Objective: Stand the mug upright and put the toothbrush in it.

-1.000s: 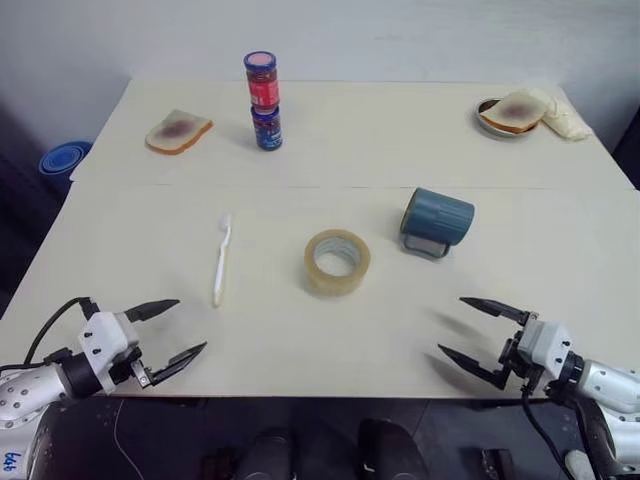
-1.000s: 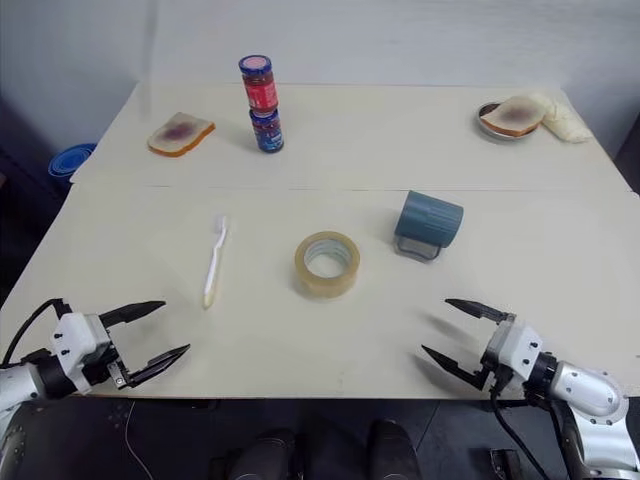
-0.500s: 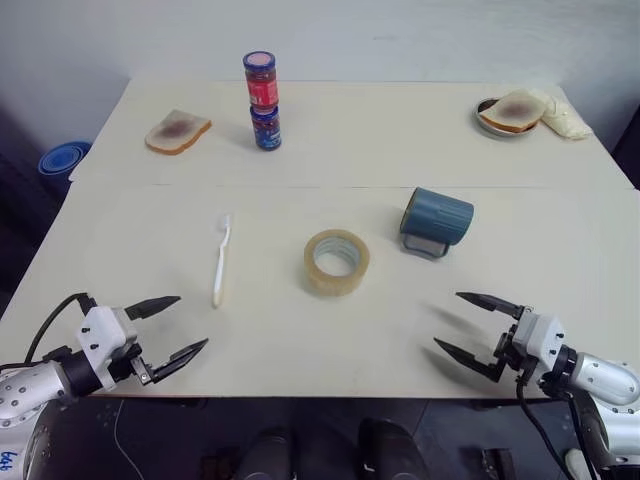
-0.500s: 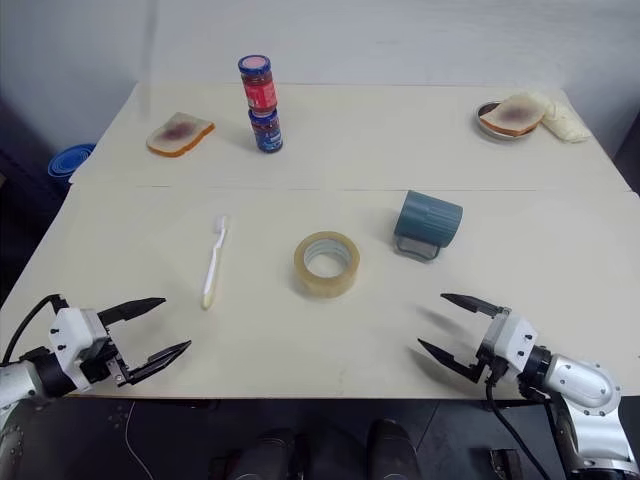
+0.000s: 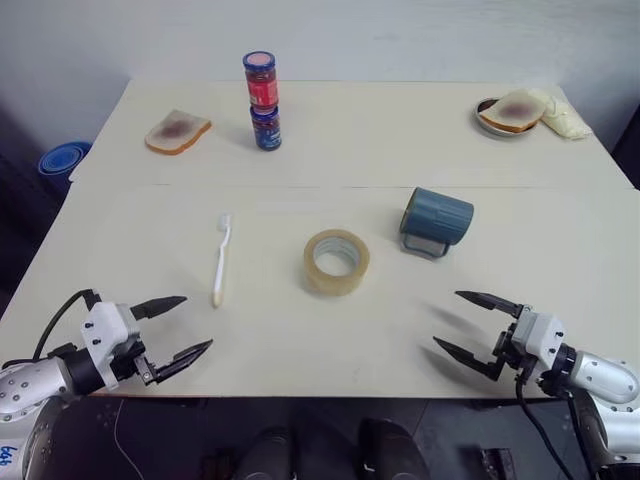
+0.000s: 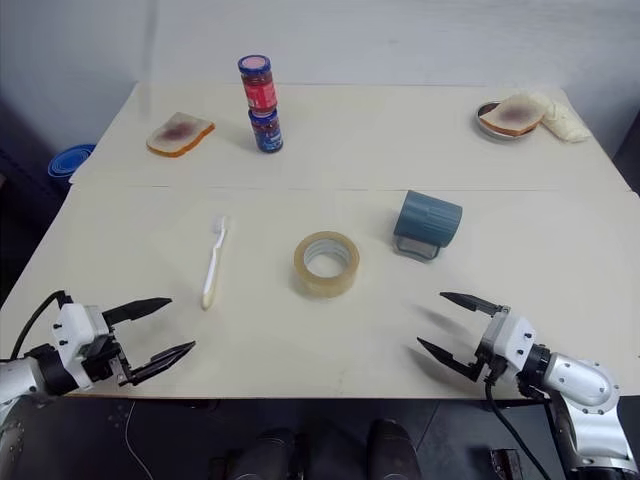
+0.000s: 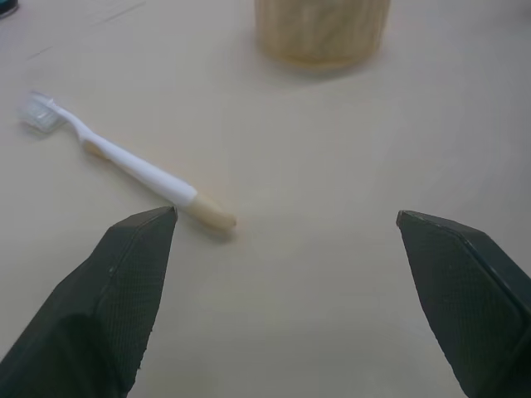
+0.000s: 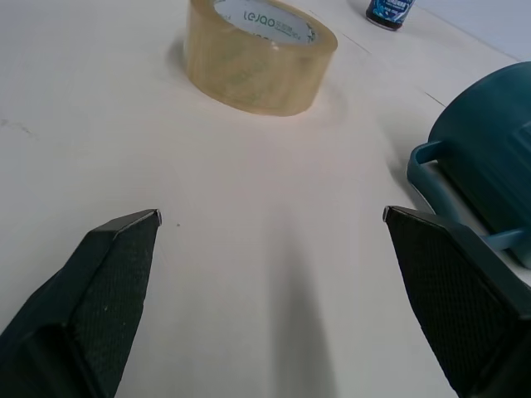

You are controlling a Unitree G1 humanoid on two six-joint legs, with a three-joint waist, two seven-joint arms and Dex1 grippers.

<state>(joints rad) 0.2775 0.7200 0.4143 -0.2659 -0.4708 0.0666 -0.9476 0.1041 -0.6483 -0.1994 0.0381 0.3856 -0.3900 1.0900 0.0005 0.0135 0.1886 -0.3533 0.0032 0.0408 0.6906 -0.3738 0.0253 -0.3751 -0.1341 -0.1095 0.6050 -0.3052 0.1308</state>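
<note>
Mug (image 5: 437,217) lying on its side right of the tape (image 5: 337,262), mouth hidden, toothbrush (image 5: 221,260) flat on the table (image 5: 300,340) left of it, both grippers (image 5: 185,326) (image 5: 477,327) wide open, empty, near the front edge.

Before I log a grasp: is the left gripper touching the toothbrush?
Apart. In the left wrist view the open left gripper hangs short of the toothbrush, with bare table showing between the handle's end and the nearer fingertip.

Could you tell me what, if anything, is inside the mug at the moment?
That cannot be seen. The mug lies on its side on the table, handle down, its opening turned away from the cameras. The toothbrush is not in it; it lies flat left of the tape roll.
</note>
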